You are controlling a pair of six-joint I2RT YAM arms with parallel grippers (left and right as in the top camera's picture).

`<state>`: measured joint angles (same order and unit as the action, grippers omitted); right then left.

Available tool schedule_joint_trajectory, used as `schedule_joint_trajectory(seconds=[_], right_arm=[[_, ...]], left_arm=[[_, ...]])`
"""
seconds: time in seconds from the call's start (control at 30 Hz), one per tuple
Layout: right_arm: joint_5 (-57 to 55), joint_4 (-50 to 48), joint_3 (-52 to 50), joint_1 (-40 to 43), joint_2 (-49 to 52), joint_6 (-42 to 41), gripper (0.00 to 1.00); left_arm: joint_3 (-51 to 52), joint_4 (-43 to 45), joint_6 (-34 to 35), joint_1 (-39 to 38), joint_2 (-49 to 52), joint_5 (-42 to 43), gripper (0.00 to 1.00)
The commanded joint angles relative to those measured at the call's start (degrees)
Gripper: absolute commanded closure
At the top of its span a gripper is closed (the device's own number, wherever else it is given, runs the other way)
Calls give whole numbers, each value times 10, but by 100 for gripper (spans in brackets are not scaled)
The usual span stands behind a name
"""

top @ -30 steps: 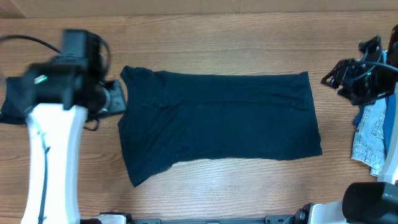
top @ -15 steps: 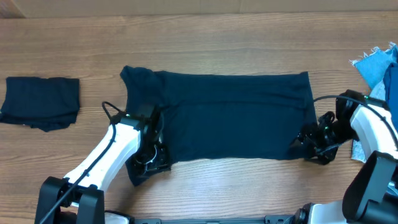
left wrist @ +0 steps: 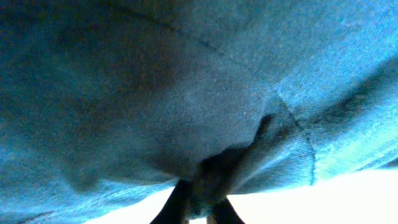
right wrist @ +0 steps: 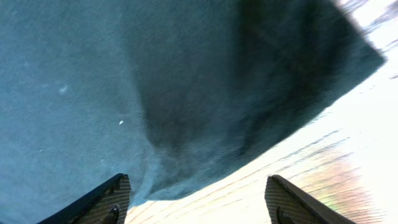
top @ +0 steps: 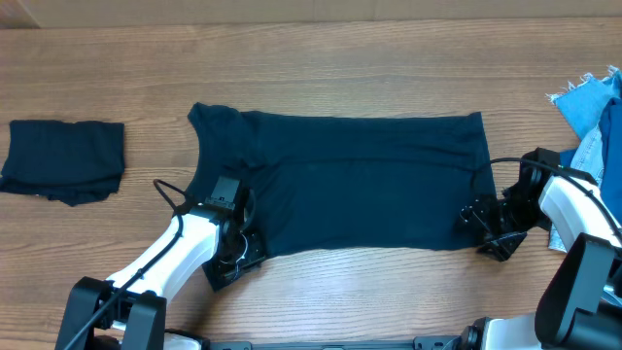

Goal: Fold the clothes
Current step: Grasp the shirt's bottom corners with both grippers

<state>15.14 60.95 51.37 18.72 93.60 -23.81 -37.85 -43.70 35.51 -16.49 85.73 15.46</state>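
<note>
The left gripper (left wrist: 198,204) is pinching a bunched tuck of the dark teal cotton T-shirt (top: 350,185) between clenched jaws, at the hem seam of the near left corner. The right gripper (right wrist: 196,190) is standing released. Its ribbed fingers (right wrist: 106,204) are spreading wide on either side of the near right corner, which is lying flat on the pale wooden table (top: 340,68) with nothing yet gripped. The garment is lying spread across the table's middle, its long side running left to right.

To do this fold well, the right jaws are probably needing to sink until one finger slides under the cloth edge, then close on the whole thickness, not only the top layer. Only with both corners held should the arms lift, level and at matched speed, carrying the near edge onto the far edge. Uneven lifting is risking a skewed crease.

A folded dark cloth bundle (top: 63,160) is sitting well apart at the left. A light blue denim piece (top: 588,107) is lying near the right arm and is worth avoiding.
</note>
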Motion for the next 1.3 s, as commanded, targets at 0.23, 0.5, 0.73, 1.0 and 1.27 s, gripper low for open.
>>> schedule_joint_trajectory(seconds=[0.23,0.5,0.73,1.0,1.27], right_arm=[[-38,1,0,3,-6,-4,29],[-56,13,-1,3,-6,-3,27],[-40,-13,-49,5,-6,-12,27],[-40,-58,-63,9,-6,-28,90],[-39,-76,-47,9,-6,8,50]], left_arm=[[-94,-106,-60,-1,-4,13,96],[-198,-176,-103,5,-10,-69,96],[-198,-178,-103,5,-10,-69,96],[-198,-179,-111,4,-10,-70,96],[-198,-186,-113,4,-10,-71,96]])
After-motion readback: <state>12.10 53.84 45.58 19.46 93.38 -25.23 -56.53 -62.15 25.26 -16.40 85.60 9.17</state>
